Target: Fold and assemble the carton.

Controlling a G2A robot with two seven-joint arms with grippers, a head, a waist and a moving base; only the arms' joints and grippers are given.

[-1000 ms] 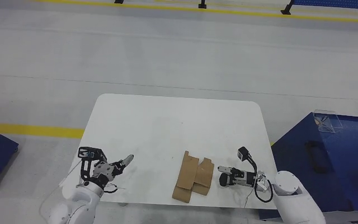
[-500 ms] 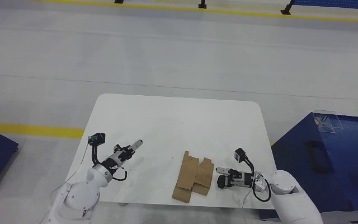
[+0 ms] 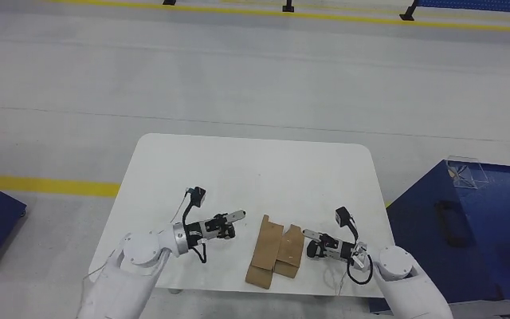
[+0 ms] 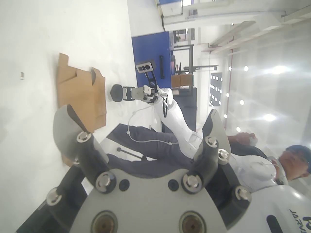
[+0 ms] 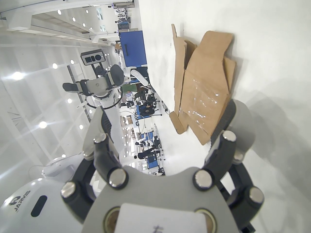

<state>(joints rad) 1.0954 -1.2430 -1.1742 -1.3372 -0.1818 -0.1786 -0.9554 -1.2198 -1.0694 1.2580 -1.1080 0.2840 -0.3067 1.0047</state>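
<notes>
Flat brown carton (image 3: pixel 275 251) down on the white table (image 3: pixel 239 159), lying squarely between the two sets of jaws. The left gripper (image 3: pixel 237 215) is spread wide with nothing in it, tips near one long edge of the cardboard but apart from it, and the right gripper (image 3: pixel 309 244) is likewise spread and empty, just beside the opposite edge. The right wrist view picks out a glinting patch of clear tape (image 5: pixel 204 100) on the panel just ahead of its jaws, whether touching I cannot tell, while the left wrist view shows notched flaps on the carton's edge.
</notes>
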